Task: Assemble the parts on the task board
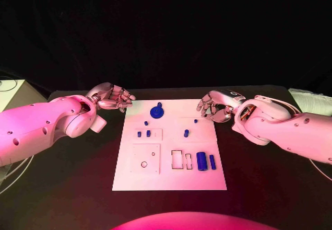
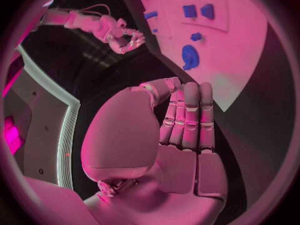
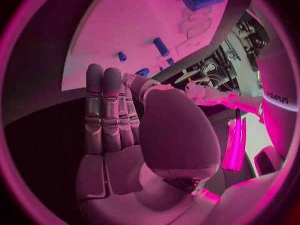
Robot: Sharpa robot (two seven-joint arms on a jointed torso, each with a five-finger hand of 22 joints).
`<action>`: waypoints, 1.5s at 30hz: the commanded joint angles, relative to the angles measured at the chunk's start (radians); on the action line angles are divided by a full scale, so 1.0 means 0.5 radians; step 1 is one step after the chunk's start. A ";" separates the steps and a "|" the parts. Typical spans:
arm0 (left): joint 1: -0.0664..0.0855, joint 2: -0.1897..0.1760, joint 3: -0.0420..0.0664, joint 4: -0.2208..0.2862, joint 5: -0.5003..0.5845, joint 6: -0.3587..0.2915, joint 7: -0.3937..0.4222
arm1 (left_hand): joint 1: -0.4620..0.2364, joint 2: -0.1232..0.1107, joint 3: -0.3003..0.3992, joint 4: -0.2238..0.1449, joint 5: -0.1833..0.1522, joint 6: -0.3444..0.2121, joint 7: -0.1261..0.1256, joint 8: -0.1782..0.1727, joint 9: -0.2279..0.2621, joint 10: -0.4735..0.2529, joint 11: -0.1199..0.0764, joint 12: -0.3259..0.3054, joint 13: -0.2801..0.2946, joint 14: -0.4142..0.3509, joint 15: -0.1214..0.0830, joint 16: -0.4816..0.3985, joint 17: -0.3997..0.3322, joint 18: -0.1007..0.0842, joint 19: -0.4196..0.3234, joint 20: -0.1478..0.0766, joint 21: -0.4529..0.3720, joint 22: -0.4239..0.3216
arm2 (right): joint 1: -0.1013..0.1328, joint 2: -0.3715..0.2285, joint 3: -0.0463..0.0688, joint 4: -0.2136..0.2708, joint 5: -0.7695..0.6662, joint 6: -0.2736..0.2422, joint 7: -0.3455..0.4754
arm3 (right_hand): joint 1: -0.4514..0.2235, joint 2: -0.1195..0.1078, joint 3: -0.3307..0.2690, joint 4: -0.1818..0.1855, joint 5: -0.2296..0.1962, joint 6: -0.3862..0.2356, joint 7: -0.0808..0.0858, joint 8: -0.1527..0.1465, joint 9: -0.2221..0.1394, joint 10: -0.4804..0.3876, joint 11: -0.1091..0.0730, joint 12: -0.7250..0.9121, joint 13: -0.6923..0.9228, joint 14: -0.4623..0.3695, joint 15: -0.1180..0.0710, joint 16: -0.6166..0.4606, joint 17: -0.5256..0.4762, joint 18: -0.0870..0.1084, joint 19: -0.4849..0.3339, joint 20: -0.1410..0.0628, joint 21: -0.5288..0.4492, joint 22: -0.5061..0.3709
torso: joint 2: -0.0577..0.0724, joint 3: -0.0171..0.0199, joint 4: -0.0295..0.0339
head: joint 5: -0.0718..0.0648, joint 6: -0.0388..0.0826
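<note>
Task board [image 1: 169, 179] flat mid-counter, small blue parts [image 1: 201, 161] scattered on it; likely light, rigid, slick plastic, best pinched across the sides. Left robot hand [image 1: 112, 97] and right robot hand [image 1: 216, 106] at far corners, loosely curled, apparently holding nothing.

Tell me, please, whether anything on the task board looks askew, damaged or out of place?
Nothing stands out: the task board lies flat and the blue parts sit on it unbroken. Both the left hand and right hand hover off its far corners, holding nothing.

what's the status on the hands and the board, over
Left hand and right hand empty, flanking the board's far end. Small blue parts loose on the white task board. Nothing in the way.
</note>
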 commanded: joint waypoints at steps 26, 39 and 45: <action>0.001 -0.087 0.004 0.188 0.796 0.069 0.365 | -0.010 0.021 -0.061 -0.004 -0.002 -0.069 0.005 0.050 -0.008 -0.075 0.010 -0.003 -0.024 -0.038 0.012 -0.066 -0.042 0.030 -0.038 0.010 -0.054 -0.033 | -0.094 0.157 -0.005 -0.036 -0.816 0.172 -0.356 | -0.071 -0.094 0.138 0.063 -0.046 0.031 0.014 -0.042 0.025 -0.077 0.028 -0.067 -0.010 0.047 0.019 0.684 0.464 -0.091 0.173 0.025 0.681 0.513 | 0.000 -0.0036 0.010 | -0.020 0.000; 0.001 -0.085 0.004 0.191 0.797 0.081 0.347 | -0.013 0.021 -0.070 -0.005 -0.003 -0.085 0.009 0.051 -0.011 -0.083 0.014 -0.001 -0.026 -0.036 0.014 -0.065 -0.044 0.030 -0.036 0.013 -0.060 -0.037 | -0.115 0.206 -0.006 -0.074 -0.789 0.165 -0.352 | -0.073 -0.045 0.174 0.066 -0.030 0.102 -0.007 -0.002 0.063 -0.027 0.011 -0.062 -0.004 0.039 0.007 0.868 0.573 -0.113 0.202 0.023 0.846 0.644 | 0.001 -0.0009 0.007 | -0.021 -0.007; 0.001 -0.084 0.004 0.189 0.797 0.083 0.338 | -0.010 0.021 -0.076 -0.009 -0.002 -0.102 0.012 0.052 -0.014 -0.090 0.017 0.001 -0.027 -0.033 0.016 -0.064 -0.045 0.030 -0.033 0.014 -0.063 -0.040 | -0.128 0.221 -0.007 -0.076 -0.766 0.184 -0.350 | -0.073 -0.024 0.174 0.058 -0.029 0.142 -0.022 0.027 0.085 0.003 -0.003 -0.056 0.003 0.040 -0.002 0.939 0.615 -0.124 0.217 0.019 0.927 0.705 | 0.000 -0.0011 0.008 | -0.017 -0.015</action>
